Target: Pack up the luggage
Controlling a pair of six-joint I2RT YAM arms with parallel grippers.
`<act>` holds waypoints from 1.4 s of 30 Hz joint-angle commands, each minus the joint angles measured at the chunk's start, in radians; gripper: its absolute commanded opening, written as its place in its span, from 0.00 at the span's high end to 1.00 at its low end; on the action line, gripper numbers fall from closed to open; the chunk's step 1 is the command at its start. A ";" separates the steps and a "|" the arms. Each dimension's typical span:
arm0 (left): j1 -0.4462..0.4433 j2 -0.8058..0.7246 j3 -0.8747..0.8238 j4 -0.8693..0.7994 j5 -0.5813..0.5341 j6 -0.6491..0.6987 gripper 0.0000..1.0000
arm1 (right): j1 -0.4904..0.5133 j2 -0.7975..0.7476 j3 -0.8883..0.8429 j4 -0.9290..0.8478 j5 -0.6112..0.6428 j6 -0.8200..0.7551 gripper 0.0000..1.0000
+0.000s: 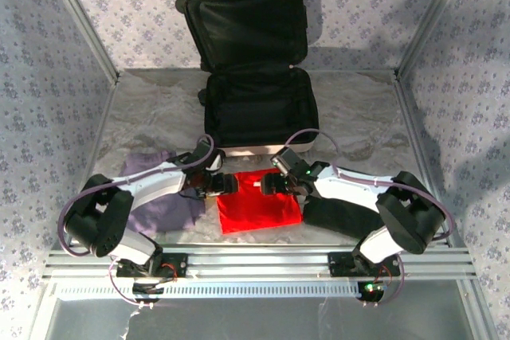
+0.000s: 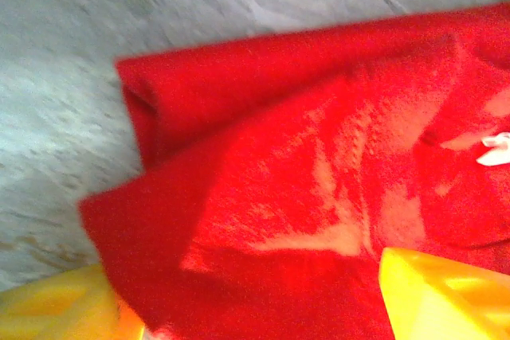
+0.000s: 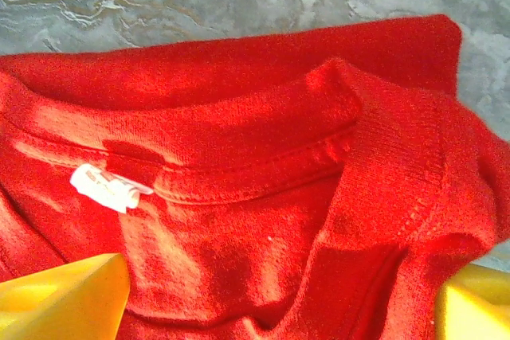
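left end effector [image 1: 232, 184], luggage [image 1: 259, 113] beyond (unzipped)

A robot-lab test enclosure: aluminium frame posts [image 1: 80, 15], floral-print walls [image 1: 143, 5], marbled tabletop [image 1: 159, 109], slotted mounting rail [image 1: 255, 260].

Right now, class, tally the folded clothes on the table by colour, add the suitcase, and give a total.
Red garment: 1
Purple garment: 1
Black garment: 1
White suitcase: 1
Total: 4
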 commanded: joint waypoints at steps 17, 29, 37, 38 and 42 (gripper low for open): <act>-0.127 -0.068 -0.063 -0.071 0.000 -0.127 0.21 | 0.011 -0.061 -0.049 -0.125 -0.009 0.036 0.09; -0.209 0.041 -0.022 0.021 0.036 -0.162 0.29 | 0.066 0.060 -0.064 -0.040 -0.033 0.079 0.14; -0.230 0.050 0.024 0.040 0.039 -0.144 0.36 | 0.072 0.050 -0.063 0.015 -0.064 0.069 0.28; -0.230 0.051 0.030 0.043 0.036 -0.140 0.37 | 0.072 0.048 -0.059 0.020 -0.068 0.064 0.30; -0.230 0.073 0.058 0.063 0.038 -0.125 0.42 | 0.073 0.052 -0.042 0.026 -0.078 0.045 0.38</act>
